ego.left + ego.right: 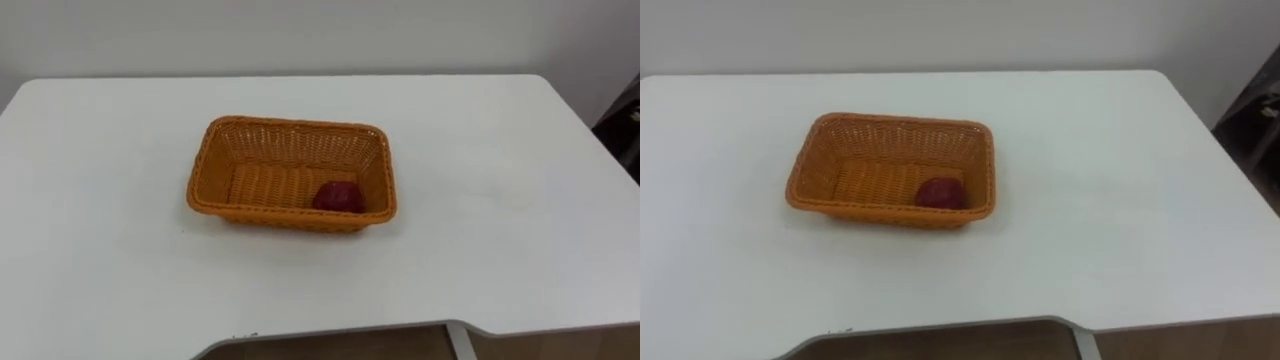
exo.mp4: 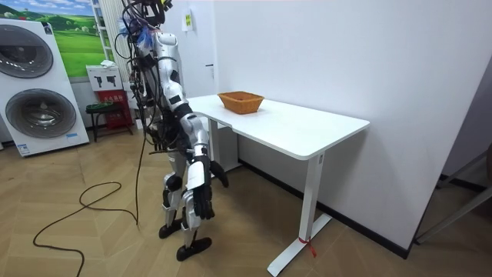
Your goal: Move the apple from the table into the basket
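Resting in the lower-right corner of a rectangular orange woven basket, the round dark-red apple lies on its ribbed floor. The basket stands mid-frame on a smooth white desk. The robot hands hang beside the legs; both are open.

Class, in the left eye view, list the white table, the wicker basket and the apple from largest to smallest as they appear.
1. white table, spanning almost the whole view.
2. wicker basket, standing near the table's middle.
3. apple, lying inside the basket by its near right corner.
No ties: each looks plainly smaller than the one before.
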Tool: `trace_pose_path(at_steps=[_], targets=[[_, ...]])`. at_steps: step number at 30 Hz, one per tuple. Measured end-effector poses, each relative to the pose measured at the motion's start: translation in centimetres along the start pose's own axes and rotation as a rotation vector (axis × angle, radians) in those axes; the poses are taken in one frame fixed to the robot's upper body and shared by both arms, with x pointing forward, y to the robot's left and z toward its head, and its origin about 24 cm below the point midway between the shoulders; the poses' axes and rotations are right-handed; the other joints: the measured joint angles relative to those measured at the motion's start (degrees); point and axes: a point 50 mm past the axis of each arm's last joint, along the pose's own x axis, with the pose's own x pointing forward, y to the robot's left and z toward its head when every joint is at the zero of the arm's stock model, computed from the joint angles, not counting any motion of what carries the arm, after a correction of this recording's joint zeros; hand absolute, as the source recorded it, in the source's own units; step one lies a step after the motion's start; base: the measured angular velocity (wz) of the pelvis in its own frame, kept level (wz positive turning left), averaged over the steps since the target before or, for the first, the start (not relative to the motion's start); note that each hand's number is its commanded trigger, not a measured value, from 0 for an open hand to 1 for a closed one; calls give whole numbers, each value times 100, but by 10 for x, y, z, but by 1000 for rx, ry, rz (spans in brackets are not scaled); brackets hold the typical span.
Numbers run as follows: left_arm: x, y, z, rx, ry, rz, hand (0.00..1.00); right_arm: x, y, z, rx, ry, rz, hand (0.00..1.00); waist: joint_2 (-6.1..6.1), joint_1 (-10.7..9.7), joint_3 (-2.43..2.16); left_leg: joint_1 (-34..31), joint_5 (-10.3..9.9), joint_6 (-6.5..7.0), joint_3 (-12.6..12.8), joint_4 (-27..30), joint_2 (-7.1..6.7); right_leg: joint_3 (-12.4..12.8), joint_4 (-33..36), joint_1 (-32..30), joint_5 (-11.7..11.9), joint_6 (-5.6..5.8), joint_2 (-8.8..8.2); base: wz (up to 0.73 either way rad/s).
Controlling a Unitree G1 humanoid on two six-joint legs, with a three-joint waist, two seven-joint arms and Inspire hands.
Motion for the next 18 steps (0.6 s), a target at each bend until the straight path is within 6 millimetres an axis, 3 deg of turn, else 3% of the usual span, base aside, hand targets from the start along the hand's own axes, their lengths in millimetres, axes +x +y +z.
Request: trace_pose_path(at_steps=[5,9,18], targets=[[1,-4,5,1,-3,-19,0,-5,8,-40,-283,54,149,0,72,94,29,-16,-1,2,24,9,-8,63,-38,-65,-5,9,3,-3],[1,-6,5,28,-2,-29,0,-9,13,-50,-489,21,271,0,75,184,23,-15,-1,2,36,11,-3,48,-83,-53,6,10,18,-1],[1,-18,25,112,-68,-71,0,-31,47,-71,-890,-76,583,0,175,424,0,-12,-2,1,72,30,10,79,-105,-43,16,2,33,-1]])
